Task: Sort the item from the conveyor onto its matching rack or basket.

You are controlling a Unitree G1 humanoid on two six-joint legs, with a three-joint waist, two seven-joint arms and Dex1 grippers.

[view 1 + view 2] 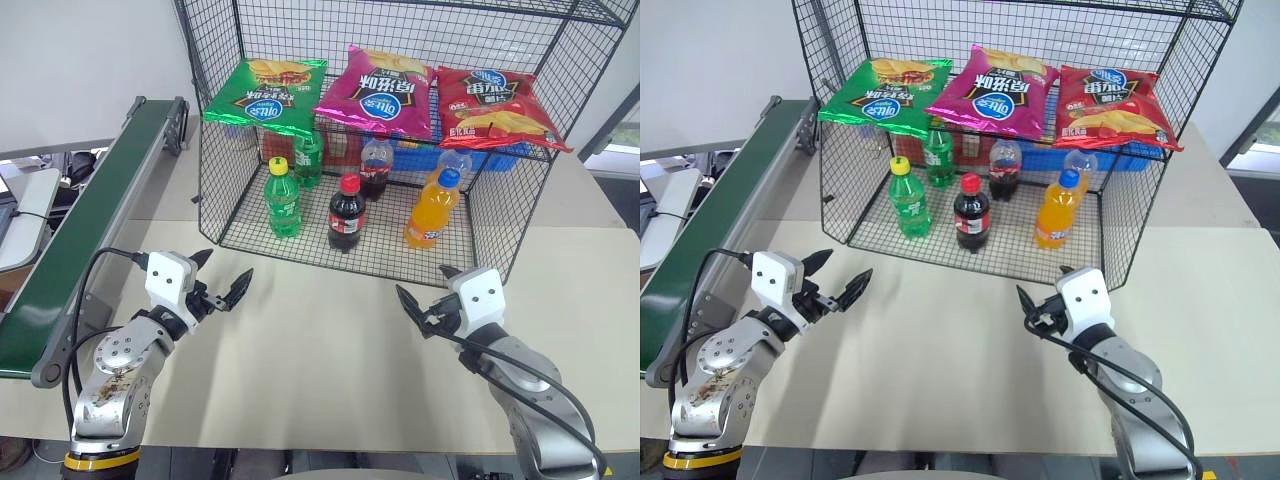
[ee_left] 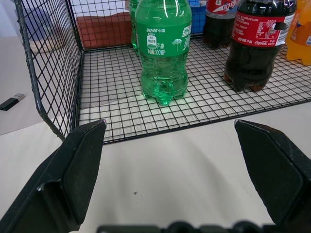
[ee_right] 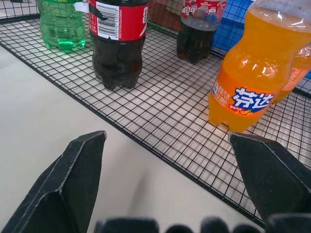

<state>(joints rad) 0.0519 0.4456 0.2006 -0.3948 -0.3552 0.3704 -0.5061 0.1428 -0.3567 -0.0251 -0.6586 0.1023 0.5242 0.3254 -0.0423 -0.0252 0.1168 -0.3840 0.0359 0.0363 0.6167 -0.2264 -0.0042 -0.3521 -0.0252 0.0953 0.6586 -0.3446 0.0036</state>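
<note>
A beige tabletop (image 1: 330,350) stands before a white wall, with a dark-green conveyor (image 1: 95,215) in a grey metal frame running along its left edge. At the far edge of the tabletop sits a large black wire-mesh cage rack (image 1: 215,190) with a grid upper shelf and a grid floor. The green chips bag (image 1: 265,95) lies flat at the left end of the upper shelf, its corner overhanging the front edge; just beside it lies a magenta chips bag (image 1: 385,90), and a red chips bag (image 1: 500,105) lies at the right end. On the rack floor stand a green soda bottle with a yellow cap (image 1: 282,198), a second green bottle (image 1: 308,160) behind it, a cola bottle with a red cap (image 1: 347,213), another dark cola bottle (image 1: 375,168) farther back, and an orange soda bottle with a blue cap (image 1: 432,210), with a second orange bottle (image 1: 455,165) behind it. A blue plastic crate (image 1: 480,160) sits at the rear right of the floor. The left end effector (image 1: 222,278) hovers over the tabletop near the front left corner of the rack, its two black fingers spread wide and holding nothing. The right end effector (image 1: 425,295) hovers near the front right corner of the rack, its fingers likewise spread and holding nothing.
</note>
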